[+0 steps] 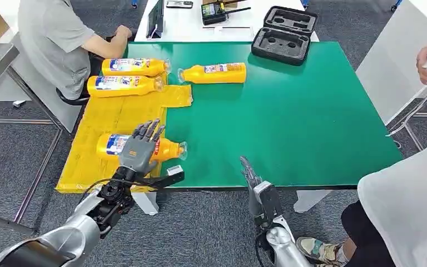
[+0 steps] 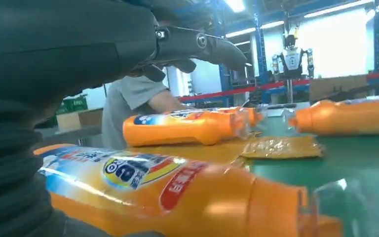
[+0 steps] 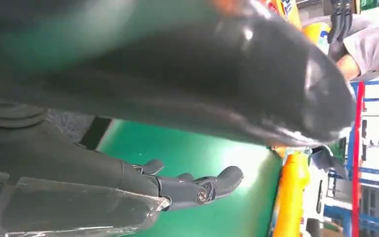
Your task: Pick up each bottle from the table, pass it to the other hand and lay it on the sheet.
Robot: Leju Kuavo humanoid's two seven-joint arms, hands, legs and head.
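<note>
Silver arms, black cables, grey hands with darker fingers.

Orange-yellow bottles with blue, white and red labels and clear caps; yellow sheet; green table; black foam-lined case; grey left hand on a silver arm; grey carpet floor.

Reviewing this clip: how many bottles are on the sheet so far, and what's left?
Done: two orange bottles lie at the far end of the yellow sheet. In hand: the left hand rests over a third bottle lying on the sheet's near edge, its neck over the green table; whether it still grips it is unclear. The right hand is open. Left: one bottle on the table.
</note>
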